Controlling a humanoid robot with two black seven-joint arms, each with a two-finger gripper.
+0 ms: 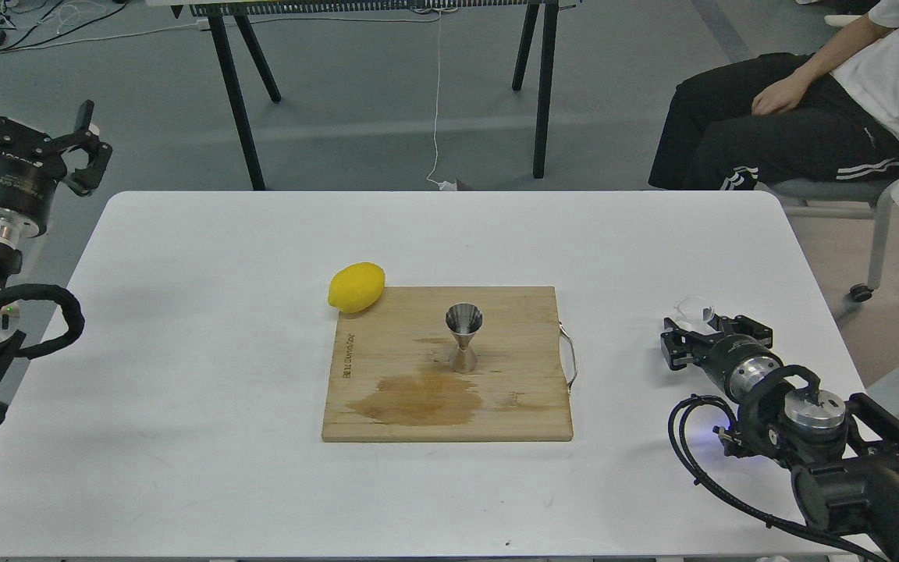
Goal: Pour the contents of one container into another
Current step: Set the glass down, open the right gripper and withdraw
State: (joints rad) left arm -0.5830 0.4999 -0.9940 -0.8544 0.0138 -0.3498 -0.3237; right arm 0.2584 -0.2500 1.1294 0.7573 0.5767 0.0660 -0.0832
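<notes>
Right gripper (691,332) low over the table (184,351) at near right, fingers open at the clear cup (695,309). Jigger (463,337) upright mid cutting board (449,367), wet stain just nearer. Lemon (356,286) at board's far-left corner. Left gripper (84,152) far left, off the table, fingers apart, empty.

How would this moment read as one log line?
right tool at clear cup | left tool open, idle | jigger upright on board

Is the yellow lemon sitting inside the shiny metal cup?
No, the lemon lies beside the wooden board's corner, apart from the jigger standing on it.
</notes>
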